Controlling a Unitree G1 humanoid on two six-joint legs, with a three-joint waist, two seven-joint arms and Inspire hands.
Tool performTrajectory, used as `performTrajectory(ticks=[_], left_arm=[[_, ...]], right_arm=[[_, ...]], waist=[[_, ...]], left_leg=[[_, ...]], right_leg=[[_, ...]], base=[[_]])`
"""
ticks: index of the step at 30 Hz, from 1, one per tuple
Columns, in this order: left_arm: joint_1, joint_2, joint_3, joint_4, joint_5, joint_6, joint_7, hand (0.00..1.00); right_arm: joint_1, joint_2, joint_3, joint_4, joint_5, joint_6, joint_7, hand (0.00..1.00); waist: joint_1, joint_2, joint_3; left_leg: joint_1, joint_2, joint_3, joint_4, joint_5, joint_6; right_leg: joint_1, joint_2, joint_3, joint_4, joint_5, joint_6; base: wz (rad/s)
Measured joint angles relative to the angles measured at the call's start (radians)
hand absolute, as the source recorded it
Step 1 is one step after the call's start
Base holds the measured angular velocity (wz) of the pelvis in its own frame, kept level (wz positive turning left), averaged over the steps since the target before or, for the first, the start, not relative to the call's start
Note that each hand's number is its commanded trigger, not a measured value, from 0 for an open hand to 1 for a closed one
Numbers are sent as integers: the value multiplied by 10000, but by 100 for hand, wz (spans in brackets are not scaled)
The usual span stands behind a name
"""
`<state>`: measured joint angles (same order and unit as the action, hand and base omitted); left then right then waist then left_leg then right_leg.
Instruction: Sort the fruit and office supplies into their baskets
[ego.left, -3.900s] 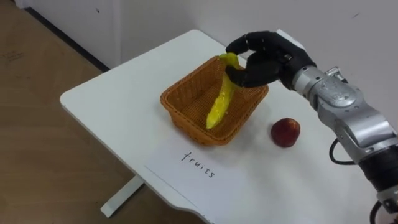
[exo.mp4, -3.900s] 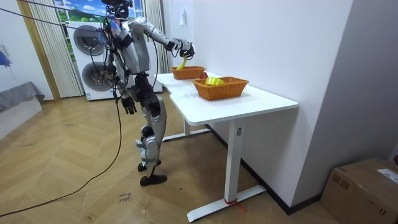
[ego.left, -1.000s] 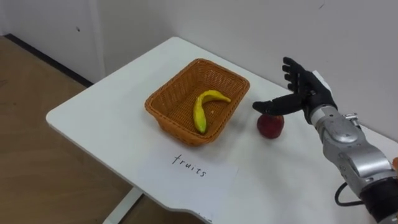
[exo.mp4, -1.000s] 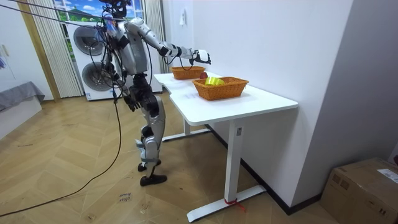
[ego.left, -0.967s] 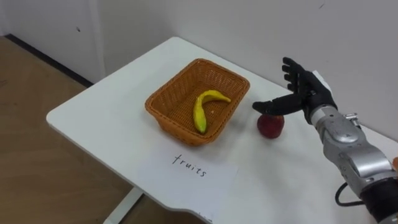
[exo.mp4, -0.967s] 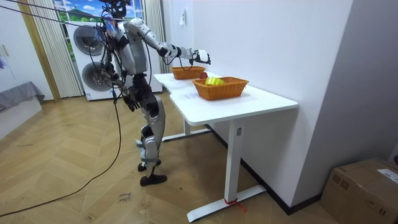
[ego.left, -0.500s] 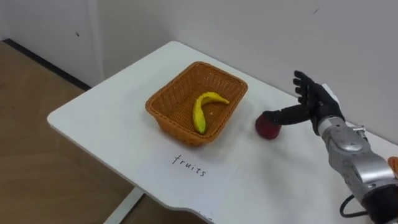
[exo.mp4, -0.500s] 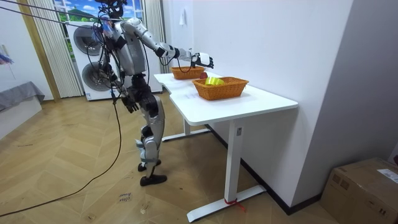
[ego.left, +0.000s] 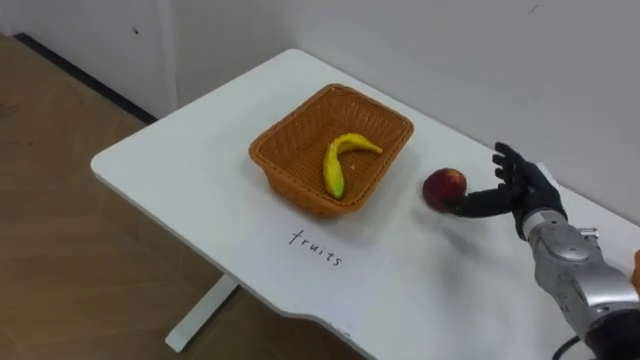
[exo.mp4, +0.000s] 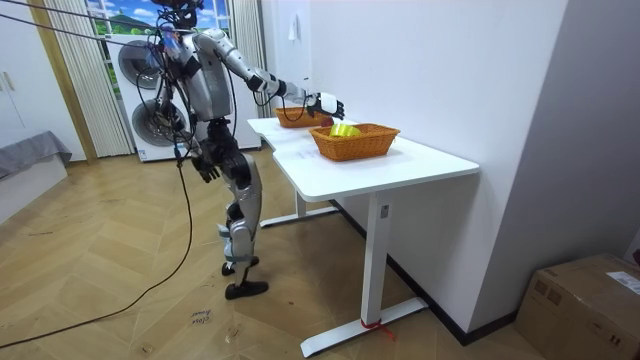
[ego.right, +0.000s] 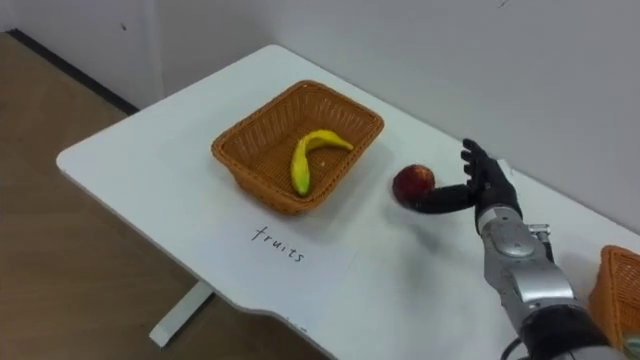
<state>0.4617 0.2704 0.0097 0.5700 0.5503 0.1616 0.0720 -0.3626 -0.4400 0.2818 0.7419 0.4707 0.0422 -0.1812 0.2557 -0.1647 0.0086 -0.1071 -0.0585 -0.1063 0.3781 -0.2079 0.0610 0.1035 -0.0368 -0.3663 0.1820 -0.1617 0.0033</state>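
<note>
A yellow banana (ego.left: 338, 160) lies in the woven fruit basket (ego.left: 275, 165) at the table's far left. A red apple (ego.left: 443, 187) sits on the white table (ego.left: 180, 170) just right of that basket. My right hand (ego.left: 525, 192) is low beside the apple on its right, open, fingers spread upward and the thumb reaching to the apple's side. In the room view my left hand (exo.mp4: 206, 167) hangs by my hip. I stand at the table's long side, right arm stretched out over it.
A paper label (ego.left: 320, 250) lies in front of the fruit basket. A second woven basket (exo.mp4: 355, 140) holding something yellow stands further right on the table; its rim (ego.right: 620, 285) shows at the right eye view's edge. A wall runs behind the table.
My right hand has dropped from above the fruit basket to table height at the apple's right side, and has opened. The camera has shifted a little; the banana has gone from my right hand into the basket; basket and apple lie as before.
</note>
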Motion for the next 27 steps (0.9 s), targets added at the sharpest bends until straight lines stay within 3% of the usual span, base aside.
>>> performTrajectory(ticks=[3, 8, 21, 27], left_arm=[[-125, 112, -196, 107, 3, -110, 92, 0], [-333, 144, -340, 82, 11, -263, 358, 0], [-387, 147, -586, 105, -474, -538, 791, 0], [-388, 146, -633, 130, -481, -553, 794, 0]], right_arm=[[-268, -36, -2, 577, -37, -21, -42, 0], [-644, -134, -2, 859, -67, -99, -132, 0], [-874, -271, 103, 921, -100, -266, -252, 0], [-897, -271, 108, 1098, -100, -270, -256, 0]], waist=[[-3, 25, 33], [6, 52, 209], [14, -2, 175], [222, -5, 176]], left_leg=[[-299, -1, 1, -7, 87, 42], [-667, 90, 98, -31, 124, 7], [-713, 132, 202, -353, 146, -17], [-710, 135, 202, -357, 147, -19]], right_leg=[[-350, 2, 62, 58, 19, -23], [-773, 47, 76, 49, 78, -77], [-1014, 41, 78, 12, 75, -72], [-1005, 41, 75, 0, 74, -70]], base=[[0], [-7], [-2], [0]])
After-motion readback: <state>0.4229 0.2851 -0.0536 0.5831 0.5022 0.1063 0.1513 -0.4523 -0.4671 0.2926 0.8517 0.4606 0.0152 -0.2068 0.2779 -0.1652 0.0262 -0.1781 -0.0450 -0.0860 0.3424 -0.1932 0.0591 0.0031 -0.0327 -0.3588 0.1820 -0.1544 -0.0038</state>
